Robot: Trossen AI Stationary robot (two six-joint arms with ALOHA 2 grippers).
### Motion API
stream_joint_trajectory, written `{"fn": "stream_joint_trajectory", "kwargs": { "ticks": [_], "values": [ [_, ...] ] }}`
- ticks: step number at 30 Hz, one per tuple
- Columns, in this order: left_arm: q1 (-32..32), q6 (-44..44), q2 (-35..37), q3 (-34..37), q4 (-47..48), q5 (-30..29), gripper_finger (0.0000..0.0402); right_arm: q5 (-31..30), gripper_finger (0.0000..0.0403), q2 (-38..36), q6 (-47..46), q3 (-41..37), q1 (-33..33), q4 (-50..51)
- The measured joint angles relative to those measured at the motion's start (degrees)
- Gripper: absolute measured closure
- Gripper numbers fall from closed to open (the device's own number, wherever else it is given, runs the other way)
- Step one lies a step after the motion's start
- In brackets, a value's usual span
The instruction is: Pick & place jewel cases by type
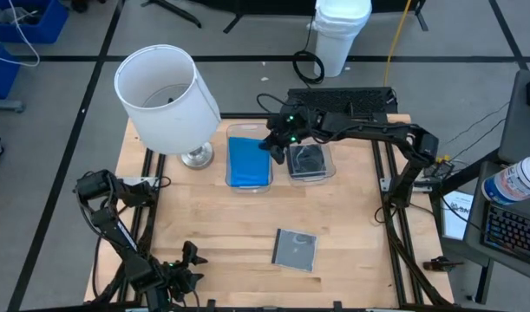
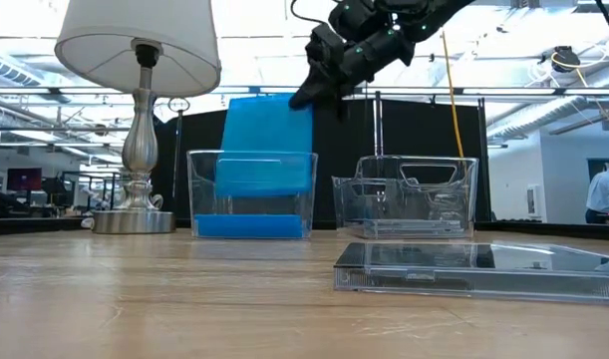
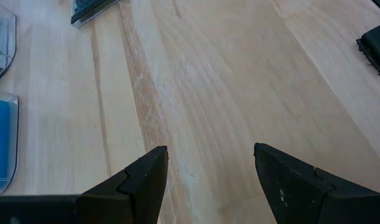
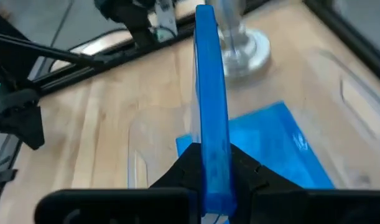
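My right gripper (image 2: 309,95) is shut on a bright blue jewel case (image 2: 267,140) that stands on edge over the left clear bin (image 1: 249,165). More blue cases (image 2: 249,226) lie flat on that bin's floor. The right clear bin (image 1: 310,162) holds dark cases. A clear jewel case with a dark grey inside (image 1: 296,250) lies flat on the table, near the front and right of centre. At the table's near left, my left gripper (image 3: 208,180) stands open over bare wood with nothing between its fingers. My right gripper pinches the blue case's two flat faces between its two fingers (image 4: 245,171), at one upper corner (image 2: 302,103). The fingers slant down at it from the far right. The case stands on edge. Its lower part (image 2: 264,179) hangs inside the left bin, above the flat blue cases.
A lamp with a white shade (image 1: 167,100) and a metal base (image 1: 197,157) stands just left of the bins. A black keyboard (image 1: 343,100) lies beyond the far edge. Open wood lies between the bins and the flat case.
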State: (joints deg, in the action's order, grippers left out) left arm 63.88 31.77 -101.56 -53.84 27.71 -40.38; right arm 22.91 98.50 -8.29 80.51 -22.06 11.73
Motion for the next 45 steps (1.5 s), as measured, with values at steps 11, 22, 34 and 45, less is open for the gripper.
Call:
{"fn": "stream_joint_trajectory", "kwargs": {
  "ticks": [11, 22, 34, 45],
  "values": [
    [0.0, 2.2, 0.0, 0.0, 0.9, -0.2, 0.0160, 7.3, 0.0369, 6.6, 1.4, 0.1, -1.2, -2.2],
    [-0.2, 5.4, 0.0, 0.0, 0.8, -1.2, 0.0160, 0.4, 0.0330, 8.3, 10.2, 0.1, -1.4, -3.4],
    [-0.2, 8.0, 0.0, 0.0, 0.8, -1.6, 0.0160, -8.7, 0.0240, 8.2, 14.9, 0.1, -0.6, -5.1],
    [-2.5, 10.6, 0.0, 0.0, 0.7, -1.6, 0.0160, -22.0, 0.0155, 5.7, 18.4, 1.5, 3.5, -10.0]
  ]
}}
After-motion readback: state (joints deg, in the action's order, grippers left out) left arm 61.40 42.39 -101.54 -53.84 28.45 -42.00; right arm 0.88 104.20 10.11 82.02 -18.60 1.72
